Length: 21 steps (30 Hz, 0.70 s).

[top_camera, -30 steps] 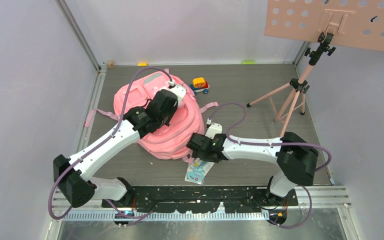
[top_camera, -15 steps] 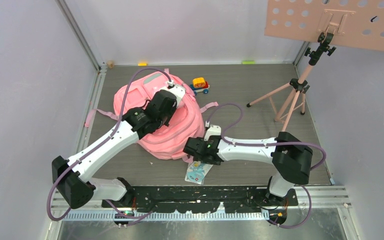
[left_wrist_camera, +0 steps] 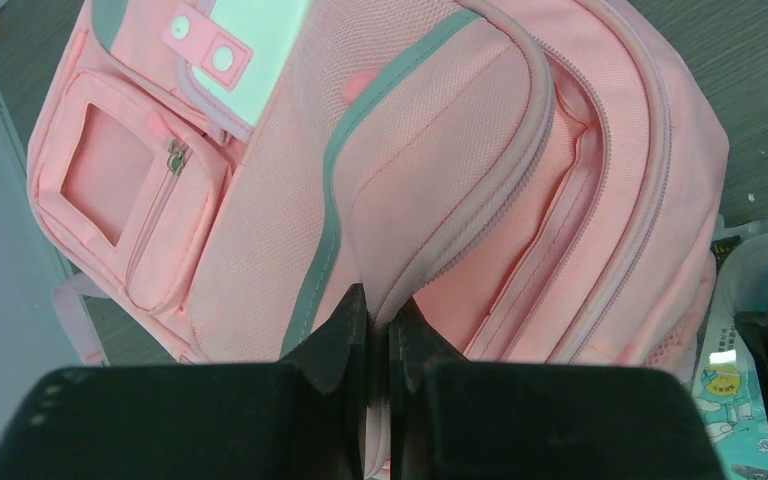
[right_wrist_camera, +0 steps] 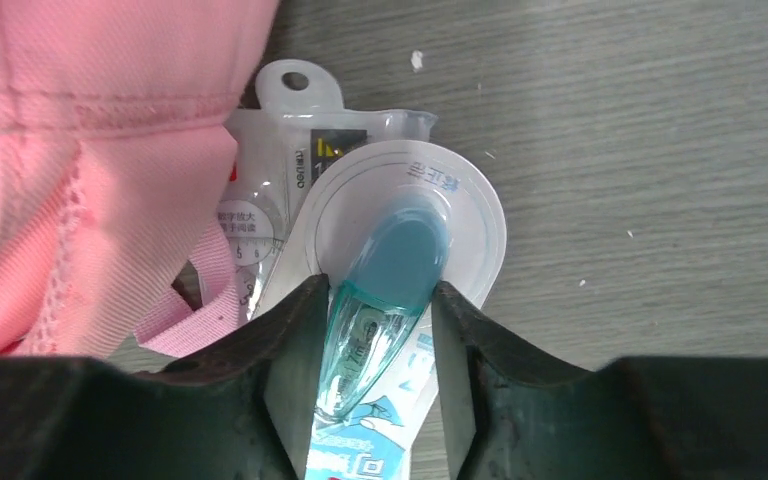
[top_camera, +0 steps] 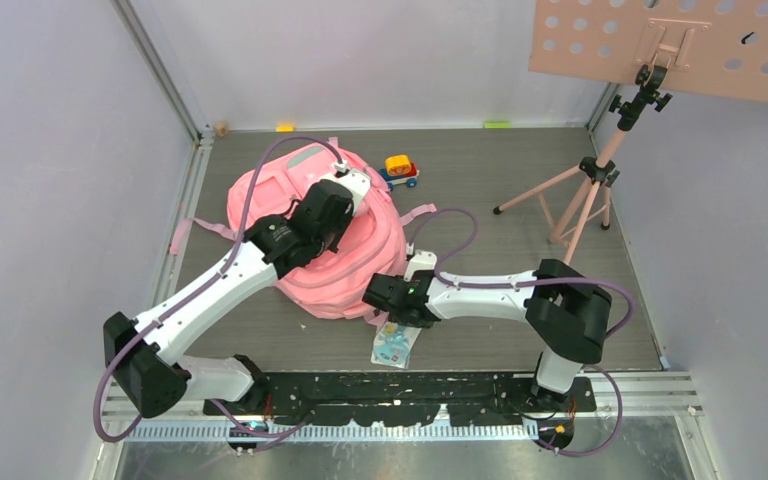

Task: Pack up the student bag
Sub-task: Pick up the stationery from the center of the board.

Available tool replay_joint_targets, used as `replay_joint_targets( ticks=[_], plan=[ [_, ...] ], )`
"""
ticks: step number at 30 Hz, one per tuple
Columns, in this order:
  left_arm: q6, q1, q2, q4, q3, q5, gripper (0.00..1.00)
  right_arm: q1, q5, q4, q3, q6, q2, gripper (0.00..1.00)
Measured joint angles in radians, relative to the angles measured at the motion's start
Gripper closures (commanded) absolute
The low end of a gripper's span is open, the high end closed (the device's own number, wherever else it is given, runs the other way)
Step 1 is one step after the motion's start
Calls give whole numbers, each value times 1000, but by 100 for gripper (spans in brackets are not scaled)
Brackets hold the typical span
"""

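The student bag [top_camera: 260, 195] lies flat on the grey floor, a big pink backpack with a grey-green patch; it fills the left wrist view [left_wrist_camera: 440, 150]. My left gripper [top_camera: 332, 215] sits on top of it, shut [left_wrist_camera: 380, 310] on a fold of its pink front-pocket flap. My right gripper [top_camera: 385, 300] is at the bag's near right edge, closing [right_wrist_camera: 375, 300] around the teal bubble of a correction-tape blister pack [right_wrist_camera: 400, 240] that lies on the floor [top_camera: 397, 345]. The bag's pink fabric and a strap loop [right_wrist_camera: 80, 120] are just left of that gripper.
A second clear blister pack [right_wrist_camera: 260, 190] lies under the tape pack. A small yellow, red and blue toy car [top_camera: 400, 170] stands behind the bag. A pink tripod stand [top_camera: 585, 200] with a perforated pink board [top_camera: 660, 40] stands at the right. Walls enclose three sides.
My right arm has brought its gripper down a little over the tape pack. The left arm, the bag and the pack have stayed put.
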Motion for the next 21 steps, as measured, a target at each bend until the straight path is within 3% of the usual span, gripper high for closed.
replay_joint_targets(
  ticks=[2, 8, 21],
  plan=[
    [0, 0, -1, 0, 0, 0, 100, -12, -6, 23, -2, -14, 0, 71],
    [1, 0, -14, 4, -8, -7, 100, -62, -21, 94, -50, -68, -37, 96],
    [-12, 55, -40, 6, -11, 101, 100, -90, 19, 47, -97, -300, -335, 99]
  ],
)
